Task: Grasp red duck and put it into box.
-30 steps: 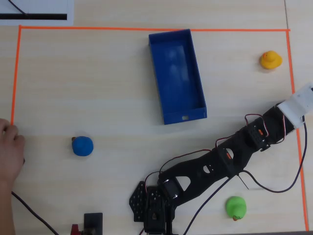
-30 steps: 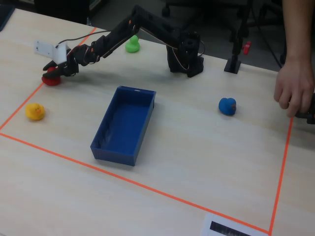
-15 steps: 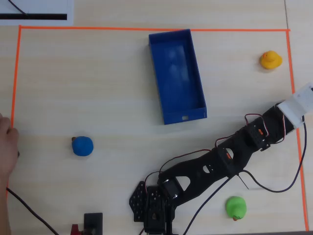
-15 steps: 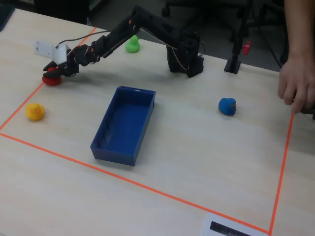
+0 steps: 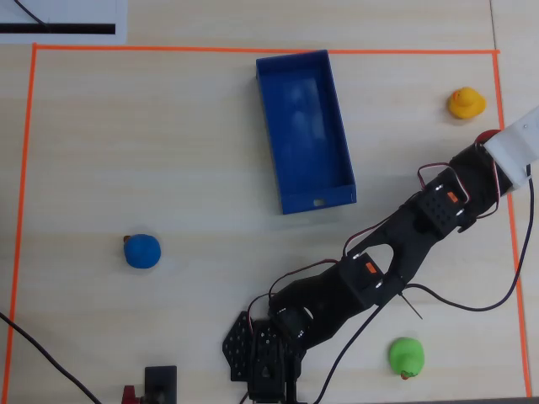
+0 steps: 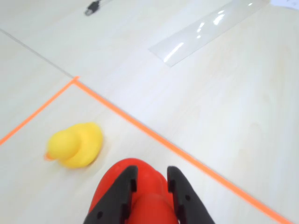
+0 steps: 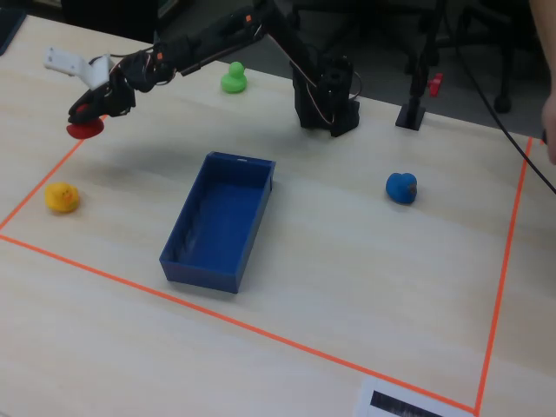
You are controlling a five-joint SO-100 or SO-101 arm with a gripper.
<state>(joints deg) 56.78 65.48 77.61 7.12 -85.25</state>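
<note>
Red duck (image 6: pixel 140 186), the small glossy rounded toy, is hanging clear of the tabletop (image 7: pixel 347 287), clamped in our gripper (image 6: pixel 150 183), with the deep-blue open box (image 7: pixel 217 221) at four o'clock in the fixed view. We are judging it light, slick and needing a firm mid-body hold.

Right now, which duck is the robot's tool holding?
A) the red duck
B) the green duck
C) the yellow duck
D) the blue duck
A: in the wrist view the tool has its two dark fingers closed on the red duck, and the fixed view shows it lifted off the table, while the yellow duck sits free on the wood beside it.
</note>
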